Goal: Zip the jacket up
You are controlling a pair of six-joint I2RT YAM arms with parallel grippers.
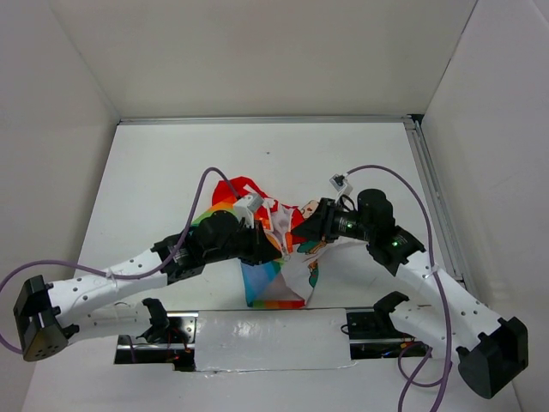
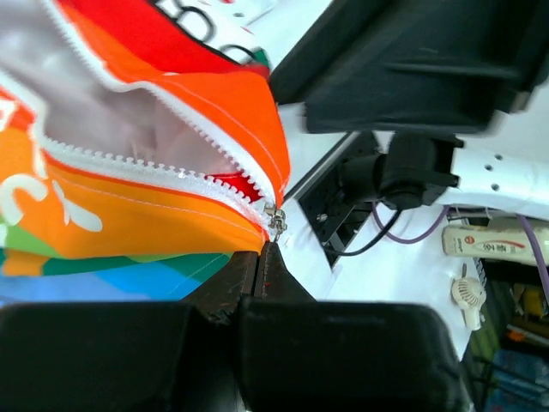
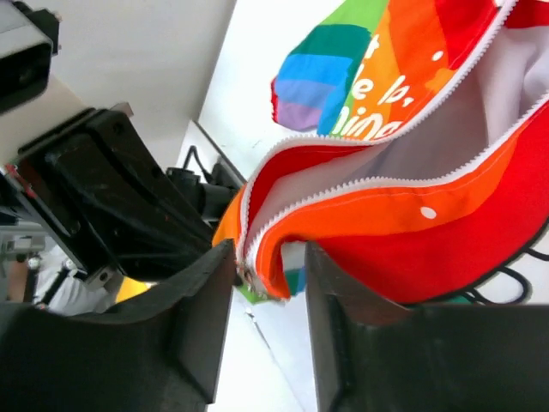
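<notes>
1. Position of the jacket point(image 1: 262, 279): it hangs bunched in the gap between the left fingers point(image 2: 230, 285) and the right fingers point(image 3: 204, 302). It is lifted partly off the table point(image 1: 171, 172). A rainbow panel point(image 1: 268, 292) droops below both sets of fingers toward the near edge.

2. Left fingers: pressed together, with only a thin seam between the tips. The orange lower edge of the jacket runs into that seam and is pinched there. The metal zipper slider point(image 2: 276, 221) sits just beyond the fingertips, at the bottom of the track. From the slider, the two rows of white zipper teeth point(image 2: 129, 156) spread apart away from the fingers, exposing the pale lining.

3. Right fingers: set apart with a clear gap. A folded red-and-orange edge of the jacket, with its teeth row, lies inside the gap. It sits close against the finger on the left side of the wrist view. A strip of background shows between the fabric and the other finger, so no clamping is visible.

4. The zipper is unfastened along the whole visible length.
</notes>
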